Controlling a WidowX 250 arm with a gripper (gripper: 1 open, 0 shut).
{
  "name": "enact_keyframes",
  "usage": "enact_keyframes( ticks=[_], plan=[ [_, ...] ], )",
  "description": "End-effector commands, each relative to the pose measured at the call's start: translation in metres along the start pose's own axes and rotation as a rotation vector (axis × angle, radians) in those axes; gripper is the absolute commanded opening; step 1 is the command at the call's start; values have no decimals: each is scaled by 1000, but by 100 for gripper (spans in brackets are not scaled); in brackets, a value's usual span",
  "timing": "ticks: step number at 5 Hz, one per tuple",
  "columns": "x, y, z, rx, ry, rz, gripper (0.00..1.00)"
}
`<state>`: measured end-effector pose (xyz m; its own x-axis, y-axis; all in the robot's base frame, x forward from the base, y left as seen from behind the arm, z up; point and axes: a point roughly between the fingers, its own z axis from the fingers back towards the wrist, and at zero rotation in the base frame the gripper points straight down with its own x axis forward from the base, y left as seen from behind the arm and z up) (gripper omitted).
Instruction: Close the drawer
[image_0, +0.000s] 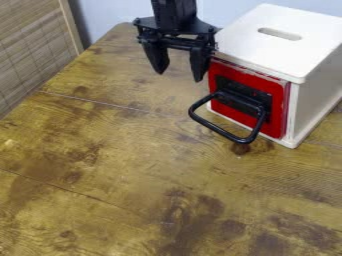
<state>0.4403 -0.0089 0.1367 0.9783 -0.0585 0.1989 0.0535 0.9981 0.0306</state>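
Drawer (254, 100): right of centre, red front facing lower left, nearly flush. Hand (179, 68): upper centre, just left of drawer, apart, fingers spread wide, empty.

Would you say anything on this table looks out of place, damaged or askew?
Nothing looks damaged or spilled. The red drawer sits nearly flush in the white cabinet, its black handle tilted down toward the table. The open gripper hangs just left of the cabinet, holding nothing.
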Motion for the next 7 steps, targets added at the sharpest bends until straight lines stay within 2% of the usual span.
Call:
enact_keyframes(
  ticks=[1,3,6,7],
  plan=[
    [9,-1,30,7,-75,-29,100],
    [-4,16,23,27,-65,19,100],
    [-14,31,21,31,-58,-15,100],
    [-6,28,22,23,-48,-32,100]
  ],
)
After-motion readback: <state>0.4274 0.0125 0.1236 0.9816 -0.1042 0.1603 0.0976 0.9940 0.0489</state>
